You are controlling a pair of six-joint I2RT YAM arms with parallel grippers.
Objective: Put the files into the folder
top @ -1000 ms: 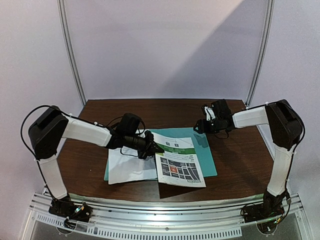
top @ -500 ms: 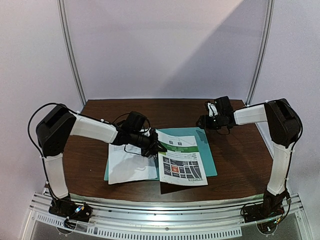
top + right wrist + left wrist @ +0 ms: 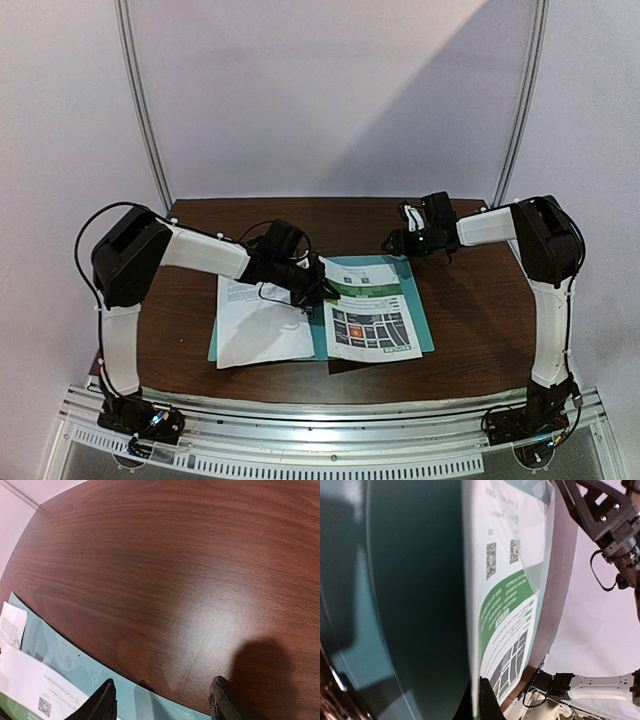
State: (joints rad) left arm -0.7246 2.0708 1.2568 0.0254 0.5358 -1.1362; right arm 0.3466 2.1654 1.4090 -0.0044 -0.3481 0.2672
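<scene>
Teal card shows in the top view where the folder [image 3: 420, 322] is laid open on the tabletop [image 3: 475, 300], and both files are found on it. The white text sheet [image 3: 260, 325] is spread over the left half, while the colourful sheet [image 3: 368, 318] is set on the right half. The left gripper [image 3: 318, 294] is clamped on the inner edge of the colourful sheet, near the fold, presumably so that the page can be squared within the cover. The right gripper [image 3: 392, 243] is held just above the folder's far edge with its jaws apart and nothing between them, probably kept ready to steady the card. From the left wrist, the pinched sheet is seen nearly edge-on, seemingly raised a little off the teal card beside it. From the right wrist, two spread fingers [image 3: 106, 702] are seen over bare wood, with the folder's rim running just below them.
</scene>
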